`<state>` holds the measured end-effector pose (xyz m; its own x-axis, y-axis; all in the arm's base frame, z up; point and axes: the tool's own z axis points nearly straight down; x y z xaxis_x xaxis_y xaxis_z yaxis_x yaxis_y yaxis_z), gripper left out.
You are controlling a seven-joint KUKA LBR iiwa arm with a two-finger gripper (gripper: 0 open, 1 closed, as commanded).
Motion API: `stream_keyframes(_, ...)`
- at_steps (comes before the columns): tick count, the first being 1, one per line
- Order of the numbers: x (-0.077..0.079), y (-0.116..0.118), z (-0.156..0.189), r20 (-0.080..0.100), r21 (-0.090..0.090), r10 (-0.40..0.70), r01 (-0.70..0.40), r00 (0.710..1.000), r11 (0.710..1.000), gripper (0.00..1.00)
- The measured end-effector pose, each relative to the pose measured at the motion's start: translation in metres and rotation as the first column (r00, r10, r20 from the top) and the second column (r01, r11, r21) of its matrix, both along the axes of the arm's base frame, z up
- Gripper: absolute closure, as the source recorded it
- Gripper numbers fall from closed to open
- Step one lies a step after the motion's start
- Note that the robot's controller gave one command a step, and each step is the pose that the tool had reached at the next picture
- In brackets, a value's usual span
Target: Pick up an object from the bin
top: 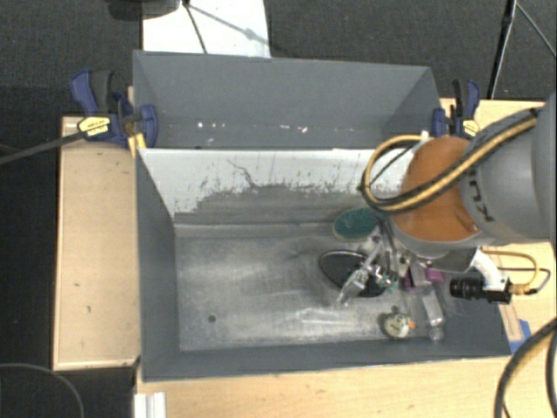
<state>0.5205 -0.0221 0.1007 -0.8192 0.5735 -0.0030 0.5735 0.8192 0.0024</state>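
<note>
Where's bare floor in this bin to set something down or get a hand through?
Free: the left half of the bin floor, from the left wall to the black oval thing, and the front strip left of the small pale round thing. Crowded: the right end, where the tool hangs by those two, teal disc behind.

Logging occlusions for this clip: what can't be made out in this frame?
Black oval thing: right part hidden under the gripper, camera view.
Teal round thing: right edge covered by the arm's cables.
Small pale round thing near the front wall: too small to identify.
</note>
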Motion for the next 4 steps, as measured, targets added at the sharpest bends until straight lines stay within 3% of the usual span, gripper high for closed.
stream_keyframes(1,-0.003,-0.002,-0.001,0.0,0.0,-0.274,0.274,0.962,0.962,0.0)
stream_keyframes(2,0.005,-0.016,-0.028,-0.003,0.001,-0.297,0.297,0.955,0.955,0.0)
stream_keyframes(3,0.007,-0.016,-0.026,0.0,0.001,-0.292,0.292,0.956,0.956,0.0)
stream_keyframes(4,0.008,-0.016,-0.025,0.002,0.001,-0.291,0.291,0.957,0.957,1.0)
